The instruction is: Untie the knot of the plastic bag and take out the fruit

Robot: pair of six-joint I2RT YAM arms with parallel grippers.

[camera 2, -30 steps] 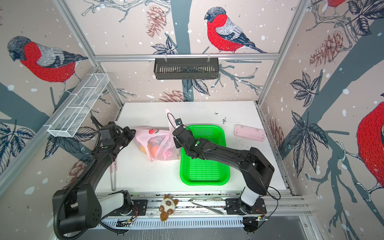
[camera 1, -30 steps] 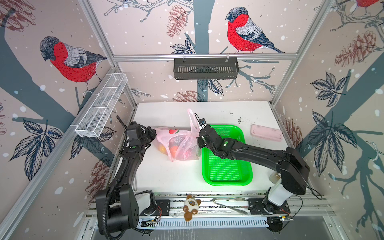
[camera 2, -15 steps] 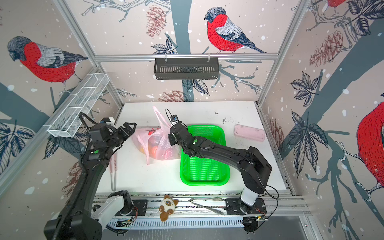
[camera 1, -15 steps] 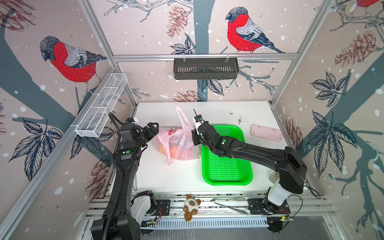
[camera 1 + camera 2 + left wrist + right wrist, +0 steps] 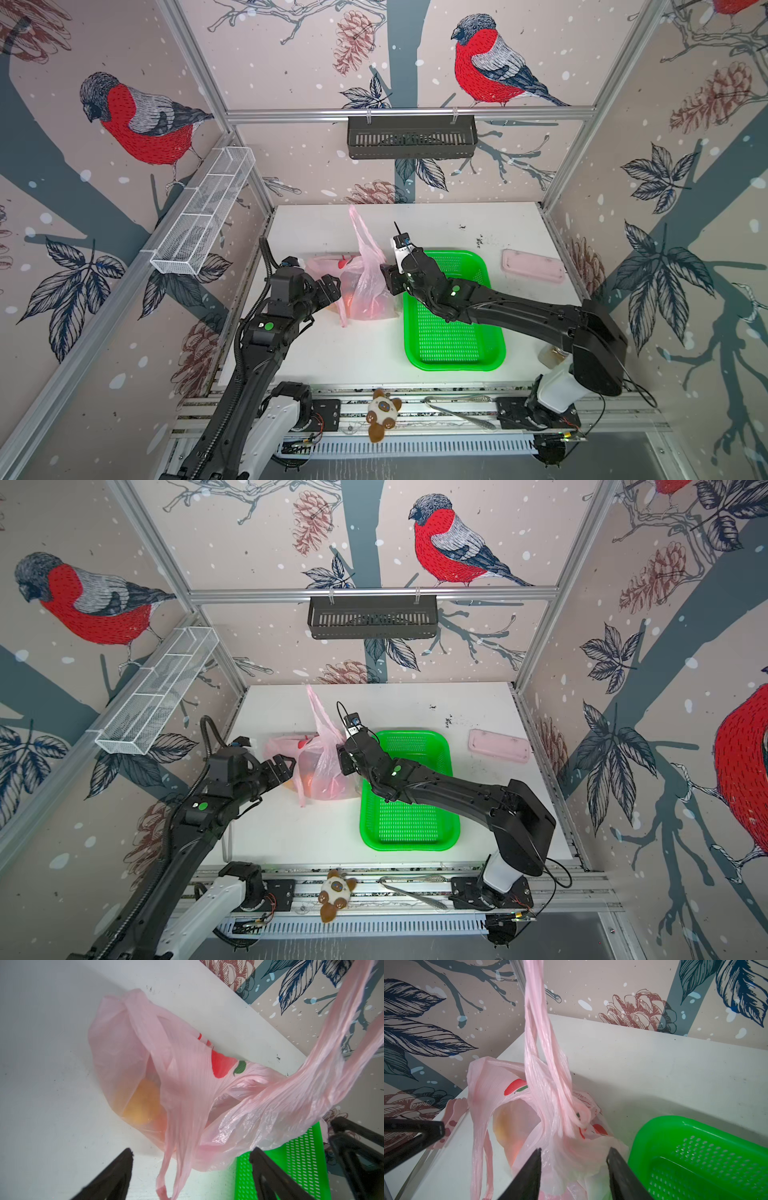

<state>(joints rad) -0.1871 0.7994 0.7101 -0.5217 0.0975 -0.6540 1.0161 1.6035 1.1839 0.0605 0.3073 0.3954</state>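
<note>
Pale pink plastic bag (image 5: 368,299) lies left of centre in both top views on the white table (image 5: 353,357), close against the left rim of the green tray (image 5: 451,340). One handle strip (image 5: 359,226) stands up toward the upper middle of the frame. A flat pink case (image 5: 533,266) lies well apart at the right, and a plush toy (image 5: 382,411) sits on the rail at the lower edge. The left gripper (image 5: 332,291) rises steeply from the lower left, wrist bent toward the bag's left side. The right gripper (image 5: 343,762) reaches long and low across the tray from the lower right to the bag's right edge.

From the left wrist we see that gripper (image 5: 192,1150) with its jaws spread wide. A loose handle strip (image 5: 176,1167) hangs between them unpinched. A yellow-orange fruit (image 5: 143,1103) shows through the film. The tray (image 5: 301,1157) and the right gripper's dark fingers (image 5: 353,1147) are beyond the bag.

From the right wrist we see its gripper (image 5: 574,1149) with jaws apart. Crumpled bag (image 5: 566,1159) film lies between them, not clamped. A twisted handle strip (image 5: 533,1022) climbs out of frame, and the left gripper's fingers (image 5: 425,1128) sit on the bag's far side.
</note>
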